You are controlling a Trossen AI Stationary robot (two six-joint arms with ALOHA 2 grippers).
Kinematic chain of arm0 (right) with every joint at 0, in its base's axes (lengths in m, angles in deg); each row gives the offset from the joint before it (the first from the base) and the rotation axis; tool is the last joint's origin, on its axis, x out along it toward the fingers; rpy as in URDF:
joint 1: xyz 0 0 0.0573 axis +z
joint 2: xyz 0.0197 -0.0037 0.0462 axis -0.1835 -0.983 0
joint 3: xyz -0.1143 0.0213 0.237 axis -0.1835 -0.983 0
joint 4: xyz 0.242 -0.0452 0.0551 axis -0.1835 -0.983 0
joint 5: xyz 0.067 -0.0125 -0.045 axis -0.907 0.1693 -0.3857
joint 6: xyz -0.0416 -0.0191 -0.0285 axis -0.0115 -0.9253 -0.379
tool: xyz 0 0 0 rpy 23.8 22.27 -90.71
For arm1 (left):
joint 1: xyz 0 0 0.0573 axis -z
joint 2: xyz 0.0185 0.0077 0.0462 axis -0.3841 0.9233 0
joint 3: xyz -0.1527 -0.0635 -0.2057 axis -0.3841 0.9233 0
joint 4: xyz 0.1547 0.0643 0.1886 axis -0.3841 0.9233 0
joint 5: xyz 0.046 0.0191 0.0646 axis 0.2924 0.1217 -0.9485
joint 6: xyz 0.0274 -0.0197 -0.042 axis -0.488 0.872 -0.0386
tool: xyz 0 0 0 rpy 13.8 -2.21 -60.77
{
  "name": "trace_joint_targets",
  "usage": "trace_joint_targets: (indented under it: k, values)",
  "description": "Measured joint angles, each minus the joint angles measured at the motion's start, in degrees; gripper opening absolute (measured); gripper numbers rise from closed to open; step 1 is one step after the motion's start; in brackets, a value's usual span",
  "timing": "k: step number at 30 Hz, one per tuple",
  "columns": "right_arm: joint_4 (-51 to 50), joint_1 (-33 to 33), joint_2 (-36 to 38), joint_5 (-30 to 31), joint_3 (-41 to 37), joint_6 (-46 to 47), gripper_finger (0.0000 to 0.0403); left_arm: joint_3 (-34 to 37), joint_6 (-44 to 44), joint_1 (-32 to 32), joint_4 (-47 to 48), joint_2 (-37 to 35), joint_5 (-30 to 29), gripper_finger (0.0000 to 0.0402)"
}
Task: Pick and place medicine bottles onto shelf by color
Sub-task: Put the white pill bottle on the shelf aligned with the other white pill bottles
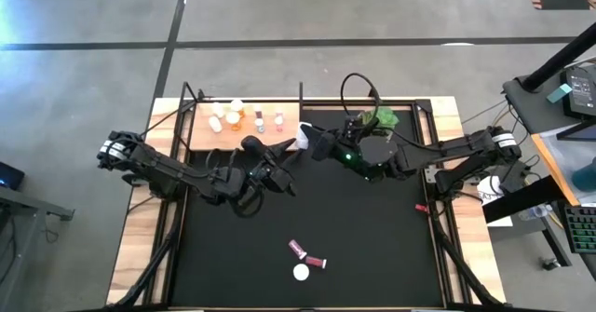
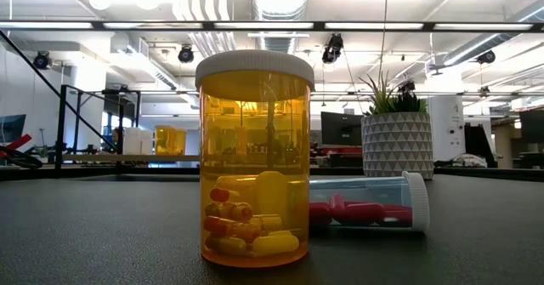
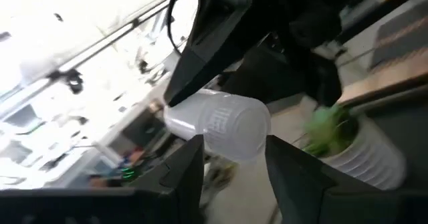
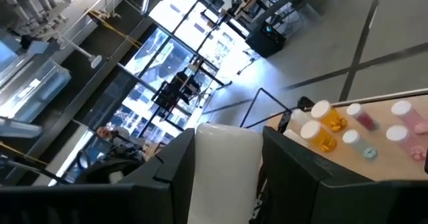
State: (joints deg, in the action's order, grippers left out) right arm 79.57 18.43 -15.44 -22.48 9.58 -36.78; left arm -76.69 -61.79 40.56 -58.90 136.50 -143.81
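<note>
A white medicine bottle (image 1: 304, 131) is in the air near the shelf's right end, between both grippers. My right gripper (image 4: 229, 150) is shut on it. My left gripper (image 3: 234, 154) meets it from the other side and is open at its other end. The pale wooden shelf (image 1: 200, 135) at the table's far left carries several upright bottles (image 1: 235, 116), amber, white and maroon. On the black mat near the front, an amber bottle (image 2: 255, 157) stands upright on its base, and a clear bottle of red capsules (image 2: 365, 204) lies on its side. My left gripper has the white bottle's rounded end (image 3: 224, 147) in front of its two open fingertips (image 3: 190, 160). The fingers come level from the table's left. The bottle is lifted clear and lies roughly level. My right gripper pinches the white bottle's body (image 4: 227, 164) between its two fingers (image 4: 177, 170), coming from the table's right. The bottle is lifted clear of the table. How far back it reaches cannot be told.
A white pot with a green plant (image 1: 377, 118) stands at the far right of the mat, close behind my right gripper. Two maroon bottles (image 1: 296, 249) lie near the front centre. A small red thing (image 1: 421, 207) lies at the mat's right edge.
</note>
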Motion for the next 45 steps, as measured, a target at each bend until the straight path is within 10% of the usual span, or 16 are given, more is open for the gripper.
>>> trace_joint_targets:
  k: [10, 19, 35, 45]
  values:
    - [-0.59, -2.61, 3.46, -0.17, 3.31, -5.21, 0.0146, -0.34, -12.06, 0.01, -15.79, -0.11, -4.17, 0.0139]
    - [-1.25, -3.95, 4.20, -0.17, 5.13, -5.95, 0.0146, -0.95, -12.18, -0.26, -15.28, -0.09, 3.67, 0.0139]
    - [-1.18, -4.52, 4.21, -0.17, 5.13, -3.96, 0.0146, -12.14, -8.68, -0.39, -2.60, 0.00, -2.74, 0.0150]
    - [-1.16, -4.52, 4.51, -0.20, 5.13, -3.98, 0.0146, -11.72, -1.55, -0.39, -3.20, 0.12, 2.06, 0.0047]
